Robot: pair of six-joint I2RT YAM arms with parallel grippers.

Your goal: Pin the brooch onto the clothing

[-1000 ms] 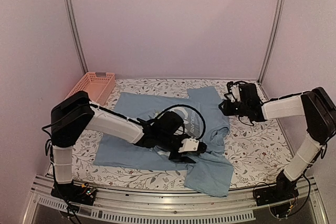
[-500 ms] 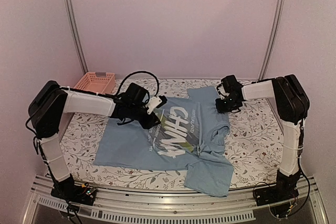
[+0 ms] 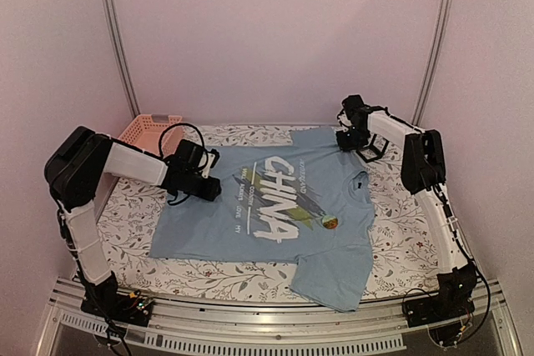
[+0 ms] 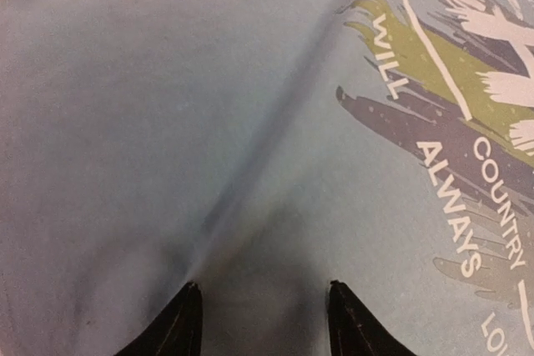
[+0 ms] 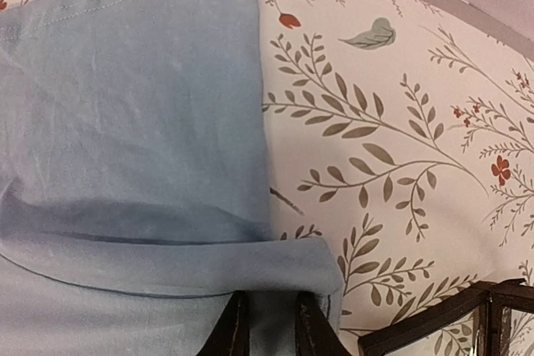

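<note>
evidently soft, limp shirt (image 3: 196, 227) should bunch easily; right tool (image 5: 271, 306) is at its folded edge, left tool (image 4: 263, 289) half open, empty; tiny brooch (image 3: 330, 223) likely needs an edge pinch.

I count one blue T-shirt (image 3: 200, 227), one tiny orange brooch (image 3: 330, 223) on it, one pink basket (image 3: 148, 129) far left, one flowery cloth (image 3: 405, 223) under it all, and two arms: a left arm (image 3: 138, 162) and a right arm (image 3: 421, 164)
</note>
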